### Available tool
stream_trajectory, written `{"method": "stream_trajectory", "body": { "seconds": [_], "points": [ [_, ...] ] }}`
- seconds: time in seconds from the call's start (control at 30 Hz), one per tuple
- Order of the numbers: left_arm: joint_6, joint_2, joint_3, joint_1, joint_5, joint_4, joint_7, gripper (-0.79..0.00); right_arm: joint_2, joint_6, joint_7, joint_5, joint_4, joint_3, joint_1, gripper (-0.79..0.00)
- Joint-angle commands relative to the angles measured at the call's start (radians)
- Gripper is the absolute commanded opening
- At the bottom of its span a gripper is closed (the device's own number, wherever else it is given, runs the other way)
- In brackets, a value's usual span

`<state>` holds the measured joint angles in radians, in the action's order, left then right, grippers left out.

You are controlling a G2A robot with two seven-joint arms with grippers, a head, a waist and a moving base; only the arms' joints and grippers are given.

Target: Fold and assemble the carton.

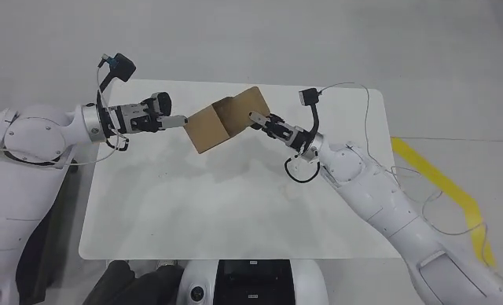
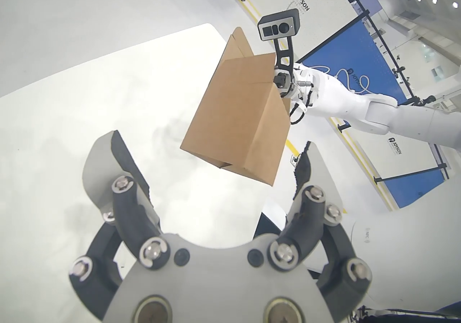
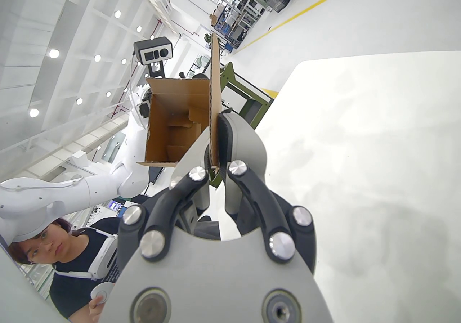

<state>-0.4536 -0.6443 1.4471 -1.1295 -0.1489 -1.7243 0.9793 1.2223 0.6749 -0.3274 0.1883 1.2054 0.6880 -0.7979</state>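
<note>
Carton (image 1: pixel 224 120): brown corrugated board, part-erected, held aloft above the bench (image 1: pixel 236 218) toward its far edge, between the two arms. One end open, with folded flaps visible at the bottom inside in the right wrist view. One outer flap standing straight out from that open end.

Right claw (image 3: pixel 215 130): clamped narrow on that standing flap, pads on either side of the board edge. Carrying the carton alone, by the look of it.

Left claw (image 2: pixel 210 144): spread wide, holding nothing, stationed just beside the carton's closed end. Contact with that end not determinable from the top view.

Handling assessment: judged light and fairly stiff across the panels, yet hinging freely at the scored creases. Liable to swing or skew about a single-flap grip. Board edges crushable under hard pinching. Surface dry and matt, unlikely to slip. Best taken on a flat panel or flap close to a crease, pads square to the board, with a second hold on the opposite side before pressing any flap home.
</note>
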Motion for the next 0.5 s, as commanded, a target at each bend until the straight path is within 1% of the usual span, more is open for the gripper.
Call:
{"method": "stream_trajectory", "body": {
  "seconds": [0.0,0.07,0.1,0.13,0.2,0.23,0.37,0.47],
  "points": [
    [0.0,0.0,0.0,0.0,0.0,0.0,0.0,0.0,0.001,-0.032,0.009,0.018,0.007,0.006,-0.015,-0.785],
    [0.0,0.0,0.0,0.0,0.0,0.0,0.0,0.0,0.002,-0.082,0.029,0.048,0.03,0.017,-0.038,-0.785],
    [0.01,-0.002,-0.001,-0.007,-0.001,-0.002,-0.022,0.0,0.004,-0.102,0.033,0.097,0.041,0.023,-0.058,-0.785],
    [0.018,-0.003,0.0,-0.015,-0.004,-0.004,-0.046,0.0,0.003,-0.128,0.036,0.114,0.048,0.032,-0.069,-0.785],
    [0.02,-0.006,0.004,-0.027,-0.007,-0.003,-0.08,0.0,0.003,-0.145,0.035,0.179,0.073,0.046,-0.107,-0.785],
    [0.017,-0.007,0.008,-0.032,-0.005,0.0,-0.092,0.0,0.001,-0.157,0.026,0.182,0.075,0.055,-0.116,-0.785],
    [-0.006,-0.01,0.021,-0.052,-0.017,0.016,-0.126,0.0,-0.007,-0.193,0.016,0.234,0.096,0.102,-0.162,-0.785],
    [-0.055,-0.012,0.033,-0.059,-0.016,0.024,-0.147,0.0,-0.011,-0.214,0.001,0.276,0.111,0.134,-0.192,-0.785]
  ]
}}
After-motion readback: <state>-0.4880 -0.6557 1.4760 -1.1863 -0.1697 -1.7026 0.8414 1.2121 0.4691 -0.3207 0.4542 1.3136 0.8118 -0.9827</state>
